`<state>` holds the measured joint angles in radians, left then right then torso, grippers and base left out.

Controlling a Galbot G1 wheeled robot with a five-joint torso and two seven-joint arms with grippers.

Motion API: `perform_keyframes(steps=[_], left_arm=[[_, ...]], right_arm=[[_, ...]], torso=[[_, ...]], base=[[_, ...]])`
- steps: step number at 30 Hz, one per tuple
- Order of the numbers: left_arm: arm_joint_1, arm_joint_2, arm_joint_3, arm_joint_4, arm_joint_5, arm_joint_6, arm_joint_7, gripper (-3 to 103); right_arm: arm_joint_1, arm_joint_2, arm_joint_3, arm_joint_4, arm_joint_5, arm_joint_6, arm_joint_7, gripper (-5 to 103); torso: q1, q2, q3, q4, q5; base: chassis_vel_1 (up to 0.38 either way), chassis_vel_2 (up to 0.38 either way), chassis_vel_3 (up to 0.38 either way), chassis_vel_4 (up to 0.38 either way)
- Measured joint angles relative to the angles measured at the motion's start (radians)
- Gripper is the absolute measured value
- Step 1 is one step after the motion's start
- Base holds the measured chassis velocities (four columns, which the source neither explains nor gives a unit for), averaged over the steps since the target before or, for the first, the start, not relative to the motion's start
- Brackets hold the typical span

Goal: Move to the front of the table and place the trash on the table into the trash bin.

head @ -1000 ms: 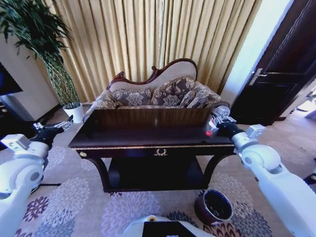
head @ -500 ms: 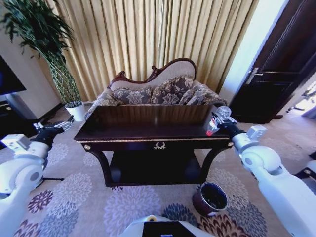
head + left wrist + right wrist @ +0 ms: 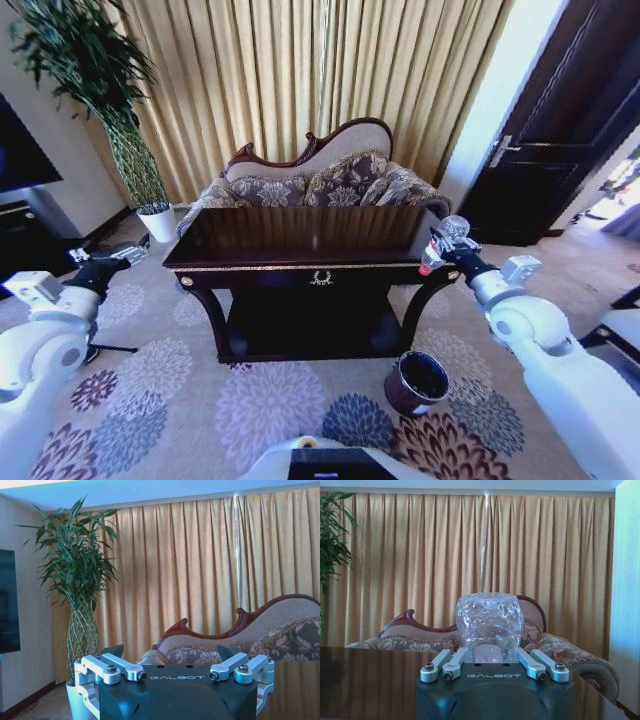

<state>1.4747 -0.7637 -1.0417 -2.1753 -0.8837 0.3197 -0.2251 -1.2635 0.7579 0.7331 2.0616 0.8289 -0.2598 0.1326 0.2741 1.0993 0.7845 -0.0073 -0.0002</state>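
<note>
The dark glossy table [image 3: 300, 268] with gold trim stands ahead in the head view, and its top [image 3: 370, 680] also lies under the right wrist. My right gripper [image 3: 443, 248] hovers by the table's right end, shut on the clear plastic bottle [image 3: 451, 229]. That bottle has a red cap and is part of the trash. In the right wrist view the bottle [image 3: 489, 622] sits squeezed inside the right gripper [image 3: 489, 656]. The round dark trash bin [image 3: 418, 382] stands on the carpet below the table's right front leg. My left gripper [image 3: 120, 255] [image 3: 170, 652] hangs open and holds nothing, left of the table.
A patterned sofa [image 3: 320, 185] stands behind the table against gold curtains. A tall plant in a white pot [image 3: 158, 222] is at the back left, next to a black TV stand [image 3: 25, 225]. A dark door [image 3: 560, 140] is on the right. Flowered carpet stretches in front.
The whole head view has shifted: the table now looks farther off and higher in the picture, and the bin shows more fully. Both arms keep their pose, with the bottle still held.
</note>
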Motion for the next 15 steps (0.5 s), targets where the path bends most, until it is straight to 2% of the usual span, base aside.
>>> perform_keyframes(steps=[15], left_arm=[[-0.001, -0.022, 0.002, 0.003, 0.005, -0.002, -0.001, 100]], right_arm=[[-0.025, 0.033, -0.001, -0.037, -0.061, 0.033, -0.005, 26]], torso=[[0.000, 0.000, 0.000, 0.0000, -0.0001]], base=[[0.130, -0.125, -0.127, 0.124]])
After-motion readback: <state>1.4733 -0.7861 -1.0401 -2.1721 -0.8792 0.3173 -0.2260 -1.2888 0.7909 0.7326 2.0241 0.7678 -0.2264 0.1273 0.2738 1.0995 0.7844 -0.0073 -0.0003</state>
